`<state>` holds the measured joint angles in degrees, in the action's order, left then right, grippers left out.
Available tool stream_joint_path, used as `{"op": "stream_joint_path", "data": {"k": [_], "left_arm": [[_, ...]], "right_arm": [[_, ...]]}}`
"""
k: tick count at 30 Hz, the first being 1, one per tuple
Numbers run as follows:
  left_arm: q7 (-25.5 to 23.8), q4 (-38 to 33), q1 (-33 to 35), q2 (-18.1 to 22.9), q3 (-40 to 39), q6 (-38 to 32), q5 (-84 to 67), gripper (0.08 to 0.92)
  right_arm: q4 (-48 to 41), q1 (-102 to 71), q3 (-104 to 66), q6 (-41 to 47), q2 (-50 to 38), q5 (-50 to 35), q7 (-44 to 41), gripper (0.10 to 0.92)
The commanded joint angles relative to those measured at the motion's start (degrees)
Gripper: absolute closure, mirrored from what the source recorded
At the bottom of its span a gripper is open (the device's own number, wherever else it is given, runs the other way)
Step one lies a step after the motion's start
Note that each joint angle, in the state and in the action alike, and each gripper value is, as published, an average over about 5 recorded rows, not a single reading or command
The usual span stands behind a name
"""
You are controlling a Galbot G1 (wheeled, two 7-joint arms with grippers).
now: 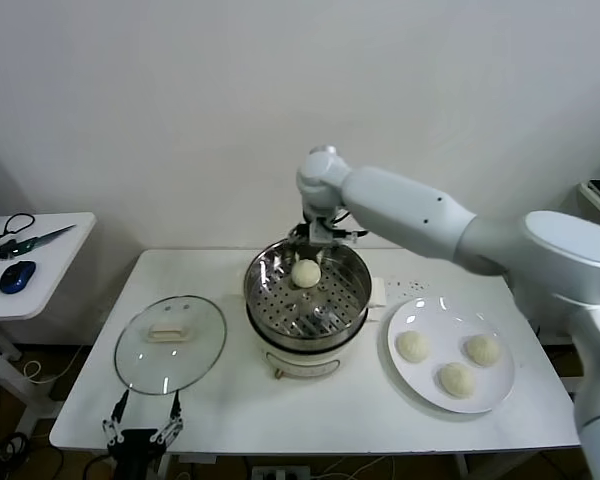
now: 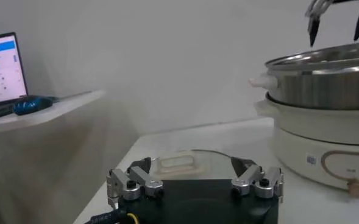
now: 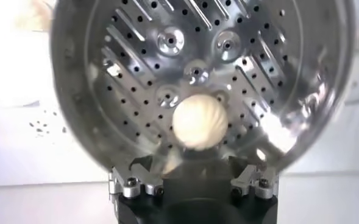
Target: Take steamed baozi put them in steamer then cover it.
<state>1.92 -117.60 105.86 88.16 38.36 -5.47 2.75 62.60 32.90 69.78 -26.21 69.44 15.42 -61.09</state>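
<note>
One cream-white baozi (image 1: 306,272) lies on the perforated tray of the shiny steel steamer (image 1: 252,290) at the table's middle. It also shows in the right wrist view (image 3: 196,122), apart from the fingers. My right gripper (image 1: 315,243) hangs open and empty just above the steamer's far rim, over that bun (image 3: 192,163). Three more baozi (image 1: 457,379) lie on the white plate (image 1: 435,320) to the right. The glass cover (image 1: 145,365) with its cream handle (image 2: 176,163) lies flat to the left of the steamer. My left gripper (image 1: 142,408) is open and low at the table's front edge (image 2: 190,164).
A side table (image 1: 50,250) at the far left holds a blue mouse (image 1: 16,276) and scissors. A laptop (image 2: 2,70) stands there. The wall is close behind the table. The steamer's body (image 2: 325,79) rises to the right of the cover.
</note>
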Motion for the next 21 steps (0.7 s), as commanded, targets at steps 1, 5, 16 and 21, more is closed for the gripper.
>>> {"op": "stream_joint_path", "data": {"k": [1, 5, 16, 21], "left_arm": [[-0.07, -0.66, 0.36, 0.05, -0.15, -0.13, 0.07, 0.177], [-0.10, -1.52, 0.50, 0.10, -0.18, -0.02, 0.09, 0.177], [-0.12, -1.57, 0.82, 0.41, 0.03, -0.16, 0.37, 0.177], [-0.13, -1.58, 0.93, 0.68, 0.05, 0.41, 0.61, 0.177]], "right_arm": [[7.14, 11.91, 14.62, 23.03, -13.01, -31.70, 5.51, 0.203], [9.05, 10.72, 14.01, 34.23, -20.66, -37.75, 0.30, 0.203], [8.26, -7.20, 4.64, 40.56, -33.29, -38.53, -1.32, 0.203], [6.71, -16.46, -1.70, 40.26, -33.52, -33.34, -1.34, 0.203]]}}
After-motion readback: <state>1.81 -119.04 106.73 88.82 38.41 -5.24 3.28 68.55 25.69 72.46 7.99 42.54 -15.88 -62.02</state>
